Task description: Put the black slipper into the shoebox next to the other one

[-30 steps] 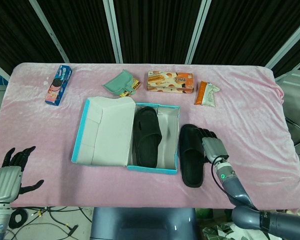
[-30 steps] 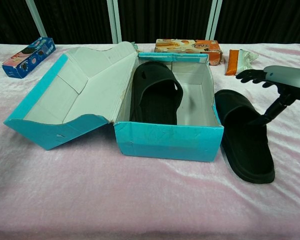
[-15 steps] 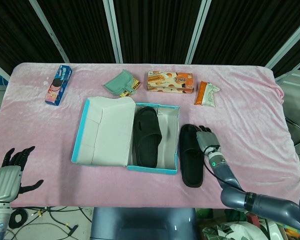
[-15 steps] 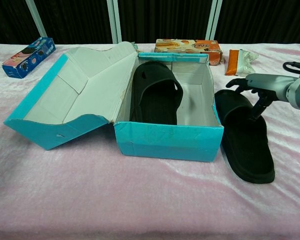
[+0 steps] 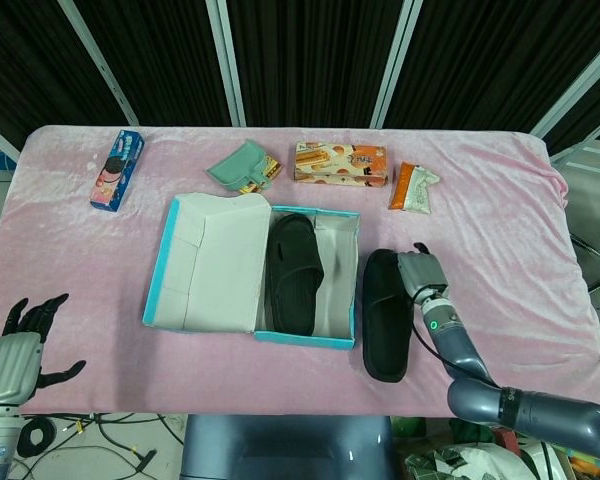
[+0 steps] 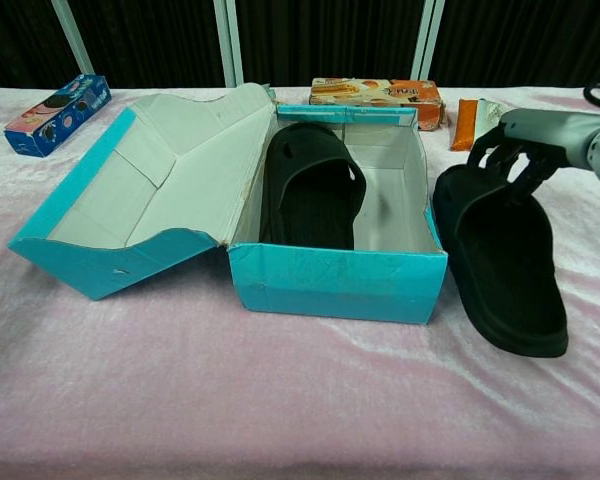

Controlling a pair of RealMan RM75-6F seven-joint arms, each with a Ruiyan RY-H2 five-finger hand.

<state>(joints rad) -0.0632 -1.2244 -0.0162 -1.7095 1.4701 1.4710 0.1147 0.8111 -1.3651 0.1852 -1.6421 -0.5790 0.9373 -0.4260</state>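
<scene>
A black slipper [image 5: 385,318] lies just right of the open teal shoebox [image 5: 305,338], outside it. My right hand [image 5: 421,273] grips the slipper's far end at its right edge, fingers curled over the strap. In the chest view the hand [image 6: 525,148] holds the slipper [image 6: 507,262] tilted, its far end slightly raised. The other black slipper [image 5: 293,272] lies in the left half of the box [image 6: 335,285], with bare floor to its right. My left hand [image 5: 22,345] hangs at the table's near left corner, fingers spread, holding nothing.
The box lid [image 5: 215,262] lies folded open to the left. Along the back stand an Oreo pack [image 5: 117,169], a green pouch [image 5: 242,167], an orange biscuit box [image 5: 340,162] and a snack packet [image 5: 412,186]. Pink cloth [image 5: 500,240] covers the table.
My right hand moved slightly forward at the slipper and closed on its far end. The slipper has tilted and shifted slightly to the right. The left hand stayed put.
</scene>
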